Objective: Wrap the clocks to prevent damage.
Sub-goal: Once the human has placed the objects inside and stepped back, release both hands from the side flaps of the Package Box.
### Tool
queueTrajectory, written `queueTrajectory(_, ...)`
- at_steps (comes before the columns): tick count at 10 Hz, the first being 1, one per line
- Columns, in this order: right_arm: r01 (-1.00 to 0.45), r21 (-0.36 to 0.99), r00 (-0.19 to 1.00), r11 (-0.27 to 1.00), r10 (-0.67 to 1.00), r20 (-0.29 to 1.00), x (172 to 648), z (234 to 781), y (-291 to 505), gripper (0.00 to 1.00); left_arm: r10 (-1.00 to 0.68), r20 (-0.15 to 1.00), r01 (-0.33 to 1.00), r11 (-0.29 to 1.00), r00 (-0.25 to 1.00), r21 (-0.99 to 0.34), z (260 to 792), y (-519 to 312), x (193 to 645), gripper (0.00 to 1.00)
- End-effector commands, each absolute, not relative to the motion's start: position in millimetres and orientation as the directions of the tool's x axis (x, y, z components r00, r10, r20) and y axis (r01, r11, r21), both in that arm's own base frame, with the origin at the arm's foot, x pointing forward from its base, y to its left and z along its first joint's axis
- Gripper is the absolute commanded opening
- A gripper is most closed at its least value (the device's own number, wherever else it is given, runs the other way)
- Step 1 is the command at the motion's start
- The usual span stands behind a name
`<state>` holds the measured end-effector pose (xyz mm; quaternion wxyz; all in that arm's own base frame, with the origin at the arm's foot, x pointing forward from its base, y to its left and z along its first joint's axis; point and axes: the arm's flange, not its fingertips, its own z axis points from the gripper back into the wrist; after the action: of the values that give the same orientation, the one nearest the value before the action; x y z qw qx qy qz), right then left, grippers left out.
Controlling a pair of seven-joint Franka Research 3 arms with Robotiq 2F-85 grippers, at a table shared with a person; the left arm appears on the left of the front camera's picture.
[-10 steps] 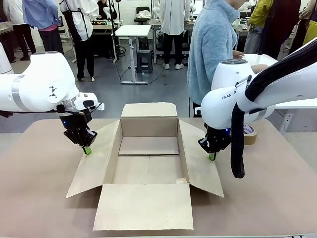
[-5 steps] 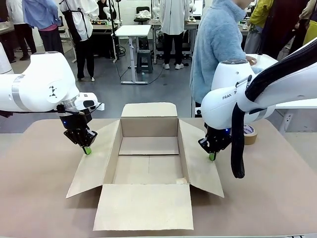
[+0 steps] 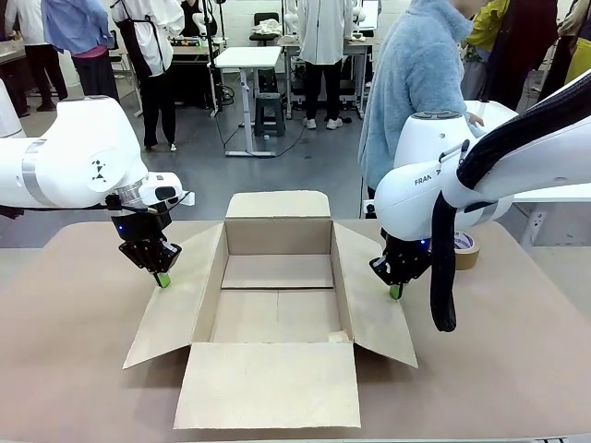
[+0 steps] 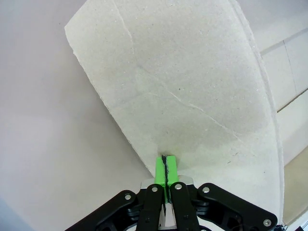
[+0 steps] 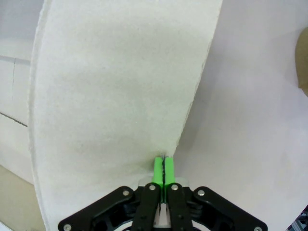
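On the desk (image 3: pixel 74 369) you have the box (image 3: pixel 277 242) open and empty; left claw (image 3: pixel 162 280) and right claw (image 3: pixel 395 292), each pressed together, rest at its side flaps; clocks yet to be wrapped

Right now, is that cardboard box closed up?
No, the cardboard box stands open, with all four of its flaps spread outward.

My left arm (image 3: pixel 74 157) comes in from the left, wrist tipped down, left hand (image 3: pixel 162 280) pointing downward with its green pads (image 4: pixel 160 171) pressed together. My right arm (image 3: pixel 517 157) mirrors it, right hand (image 3: pixel 395 292) lowered and likewise closed tight.
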<state>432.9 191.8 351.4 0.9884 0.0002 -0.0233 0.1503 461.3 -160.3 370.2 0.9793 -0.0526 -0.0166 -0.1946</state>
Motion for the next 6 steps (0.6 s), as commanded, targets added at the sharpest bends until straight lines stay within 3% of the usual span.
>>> queueTrajectory(1, -0.282, -0.007, 0.958, 0.959, 0.282, 0.046, 431.4, 350.8, 191.8, 0.01, -0.381, 0.051, 0.385, 0.919, 0.923, -0.086, 369.4, -158.6, 461.0, 0.0)
queueTrajectory(6, -0.282, -0.007, 0.958, 0.959, 0.282, 0.046, 431.4, 350.8, 191.8, 0.01, -0.381, 0.051, 0.385, 0.919, 0.923, -0.086, 369.4, -158.6, 461.0, 0.0)
